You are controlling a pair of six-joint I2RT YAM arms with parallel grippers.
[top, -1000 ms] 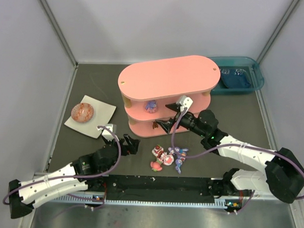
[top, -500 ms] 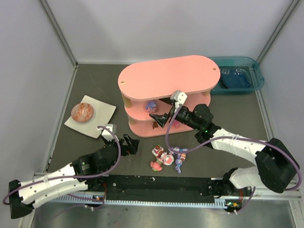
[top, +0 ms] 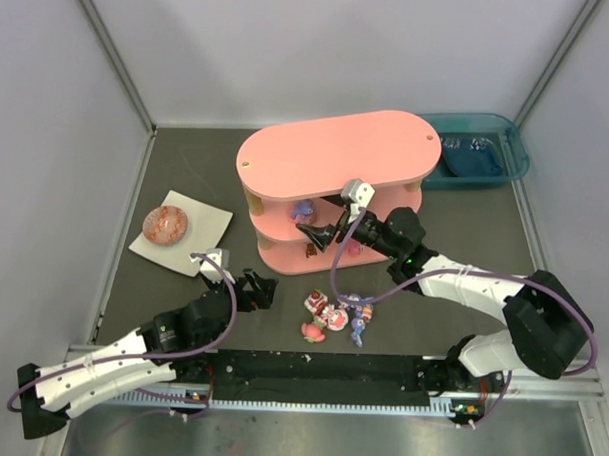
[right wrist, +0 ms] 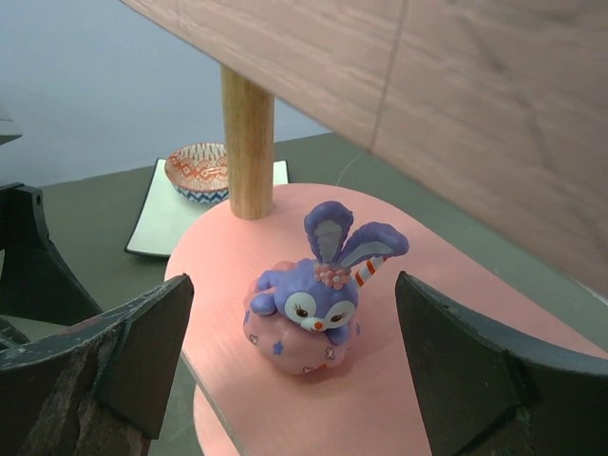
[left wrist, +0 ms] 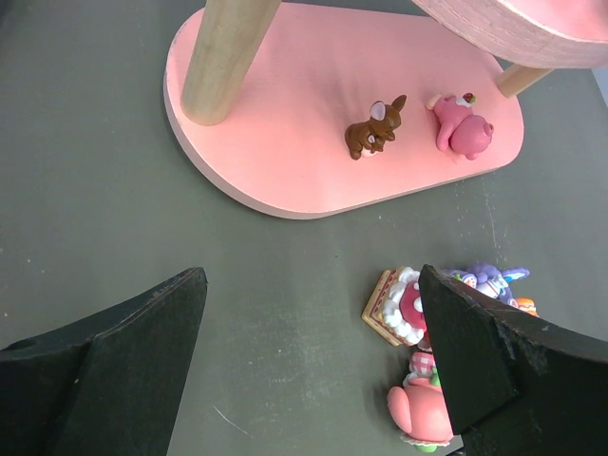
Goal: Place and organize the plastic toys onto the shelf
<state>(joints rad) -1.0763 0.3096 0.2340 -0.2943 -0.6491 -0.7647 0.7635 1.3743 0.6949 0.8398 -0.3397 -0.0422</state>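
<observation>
Now the right arm stretches low from the near right corner of the bench [top: 187,164] toward the pink shelf [top: 337,154], which stands middle of the bench nearer the far edge, and the right hand [top: 312,233] sits at the middle tier, released, its fingers spread on either side of the purple bunny figurine [right wrist: 309,318] without touching it. The left hand [top: 260,287] hovers low in front of the shelf's left end, fingers also parted and gripping nothing; beyond it a brown bunny [left wrist: 375,128] and a pink figurine [left wrist: 463,128] rest on the bottom tier. The loose toys [top: 336,314] lie clustered by the near edge. A second ago the right hand hung lower, before the middle tier; it has since risen and pushed left, while the left arm has barely shifted
</observation>
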